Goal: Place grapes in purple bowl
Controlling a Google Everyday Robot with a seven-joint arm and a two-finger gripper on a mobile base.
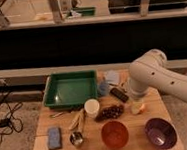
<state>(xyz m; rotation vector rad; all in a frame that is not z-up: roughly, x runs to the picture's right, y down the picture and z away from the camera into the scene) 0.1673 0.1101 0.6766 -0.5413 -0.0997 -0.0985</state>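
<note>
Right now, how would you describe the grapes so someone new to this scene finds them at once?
On the wooden table, look just below the right corner of the green tray, between the white cup and the yellow fruit under the gripper. The grapes are the dark, lumpy, elongated bunch lying just beyond the orange bowl, not round like the fruit.
</note>
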